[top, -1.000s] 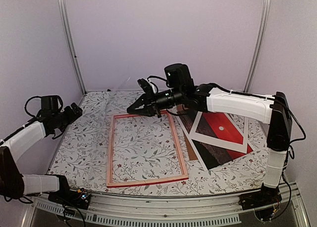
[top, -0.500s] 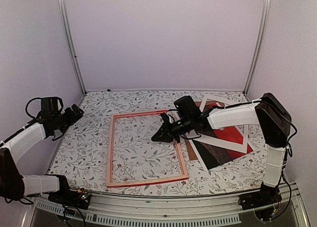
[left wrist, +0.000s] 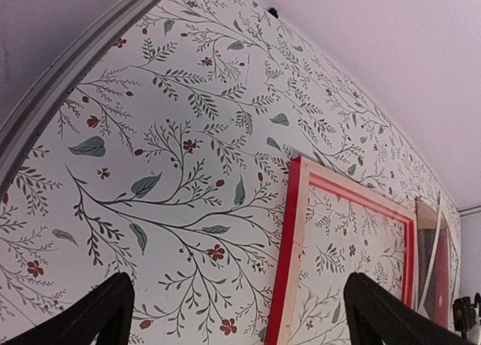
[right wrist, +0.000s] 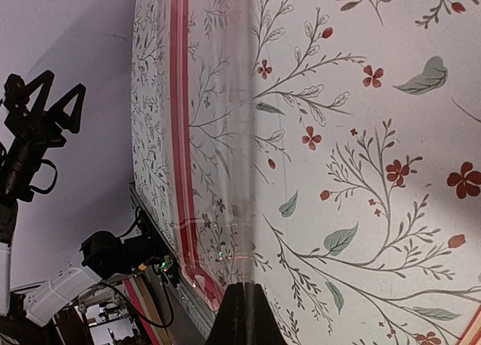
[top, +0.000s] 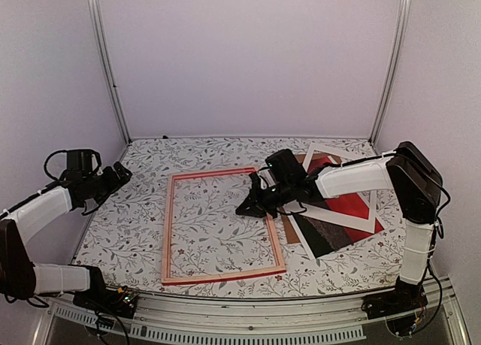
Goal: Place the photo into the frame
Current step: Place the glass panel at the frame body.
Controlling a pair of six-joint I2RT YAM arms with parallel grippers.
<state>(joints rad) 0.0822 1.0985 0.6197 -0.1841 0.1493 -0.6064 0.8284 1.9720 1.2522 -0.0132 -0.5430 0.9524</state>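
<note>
The frame (top: 168, 232) lies flat mid-table with its pale wood side up, its red edges showing, and the floral cloth visible through it. The photo (top: 342, 191), red and dark brown, lies to its right under a white mat (top: 336, 213). My right gripper (top: 248, 207) is low at the frame's right rail, shut on the edge of a clear sheet (right wrist: 239, 157). That sheet runs edge-on away from the jaws (right wrist: 242, 300), with the frame's red rail (right wrist: 179, 134) beyond it. My left gripper (top: 120, 174) hovers open and holding nothing left of the frame (left wrist: 289, 247).
A plain brown board (top: 291, 229) pokes out from under the photo beside the frame's right rail. The booth's metal posts (top: 105, 67) and purple walls close in the table. The front rail with cables (top: 225, 326) runs along the near edge.
My right gripper came down from above the frame's far rail to its right rail, then shifted slightly. The left gripper crept a little toward the frame.
</note>
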